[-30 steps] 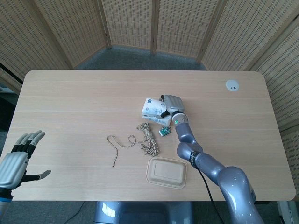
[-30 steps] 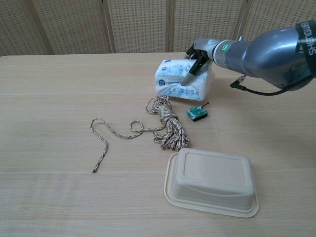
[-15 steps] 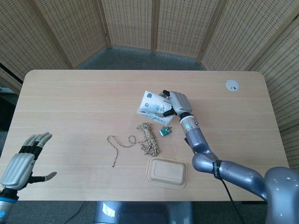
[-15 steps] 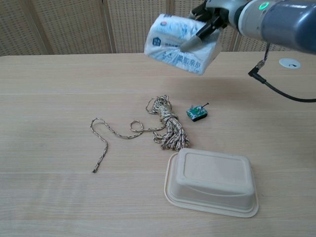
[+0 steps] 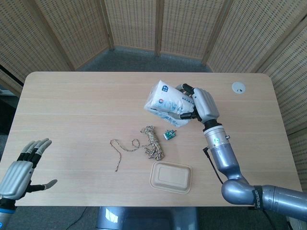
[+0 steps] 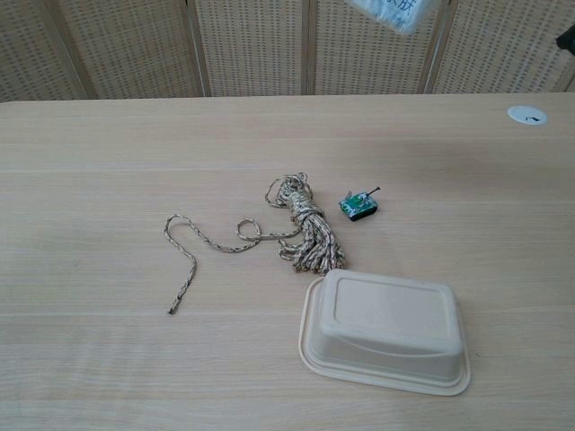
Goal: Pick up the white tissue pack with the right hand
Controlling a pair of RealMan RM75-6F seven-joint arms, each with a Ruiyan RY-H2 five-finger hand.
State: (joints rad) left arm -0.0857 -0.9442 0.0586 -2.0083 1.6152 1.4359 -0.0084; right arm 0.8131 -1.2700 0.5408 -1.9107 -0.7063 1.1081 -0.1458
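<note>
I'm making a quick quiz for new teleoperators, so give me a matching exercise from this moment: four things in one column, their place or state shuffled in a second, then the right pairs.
Things:
1. white tissue pack
2. rope
3. takeout container
4. left hand

States:
A. lies on the table, upside down, at the near edge
B. fingers spread, holding nothing
C. held in the air by the right hand
D. a bundle with one loose end trailing away to the left

Pairs: 1-C, 2-D, 3-A, 4-B
</note>
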